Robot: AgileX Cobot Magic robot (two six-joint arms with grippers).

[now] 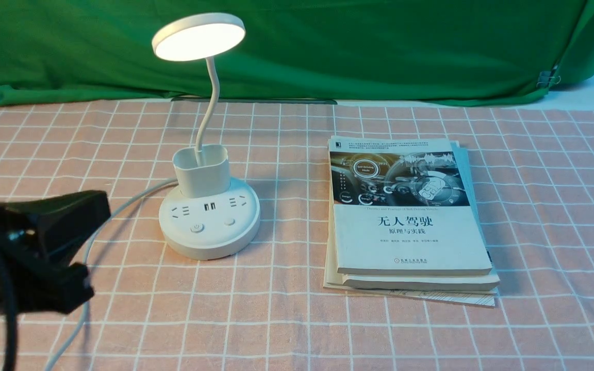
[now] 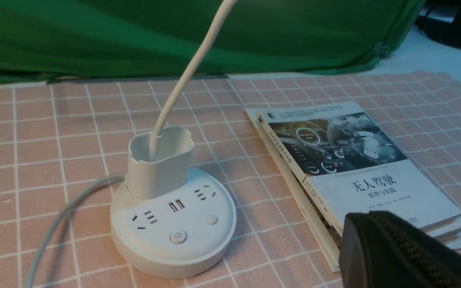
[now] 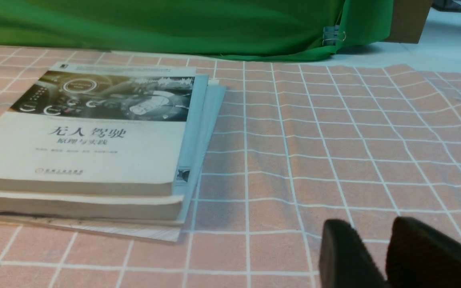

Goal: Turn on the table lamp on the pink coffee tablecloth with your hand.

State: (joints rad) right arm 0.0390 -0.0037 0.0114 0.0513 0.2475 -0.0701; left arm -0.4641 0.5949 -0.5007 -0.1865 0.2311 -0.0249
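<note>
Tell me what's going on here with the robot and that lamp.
The table lamp on the pink coffee tablecloth is already lit. The left gripper, jaws apart, is off to the lamp's left, not touching it. A stack of books lies on the cloth to the lamp's right.

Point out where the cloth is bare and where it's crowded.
Widest bare tablecloth lies right of the book stack. Also free: the strip between table lamp and books, and the near band before both. Crowded: left of the lamp, with grey cord and left gripper.
</note>
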